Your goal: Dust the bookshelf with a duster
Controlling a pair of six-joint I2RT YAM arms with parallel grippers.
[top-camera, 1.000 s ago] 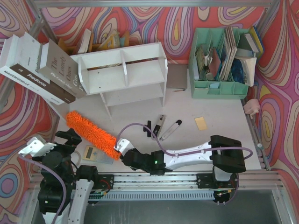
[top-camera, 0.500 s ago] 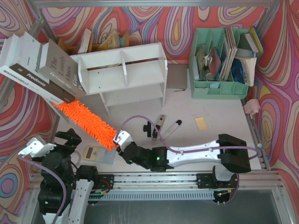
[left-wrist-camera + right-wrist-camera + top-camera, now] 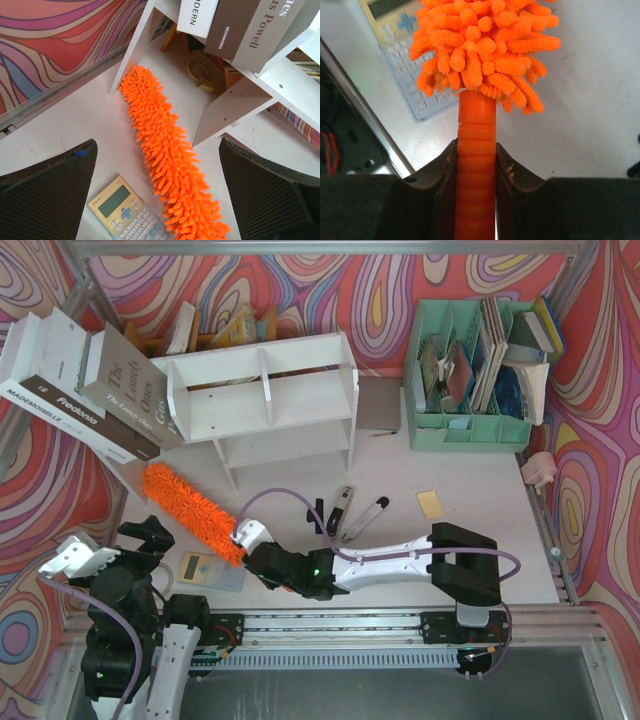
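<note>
Since half a sec ago the duster's handle has been moved toward 9 o'clock. Its fluffy tip had reached further out at 10 o'clock under the leaning books (image 3: 75, 370). It now lies just at the mouth of the bookshelf's (image 3: 265, 390) left bay, so this reads as part of a sweep stroke.

Judgement: dusting is under way at the low left end only; top tier and right bays prob. remain to be done.

R gripper (image 3: 476, 147) has slid toward 9 o'clock w/ it, jaws narrow and clamped on the ribbed orange handle. L gripper (image 3: 148, 538) hovers at the worktop's (image 3: 480, 490) 7 o'clock corner, jaws wide, holding nothing, w/ the duster passing beneath.

Writing: book spines read "MADEMOISELLE", "Fredonia" and "The Lonely Ones". The L wrist view adds "Powell" and "…DERN". The calculator (image 3: 125, 212) beside the duster has a logo too small to read.
</note>
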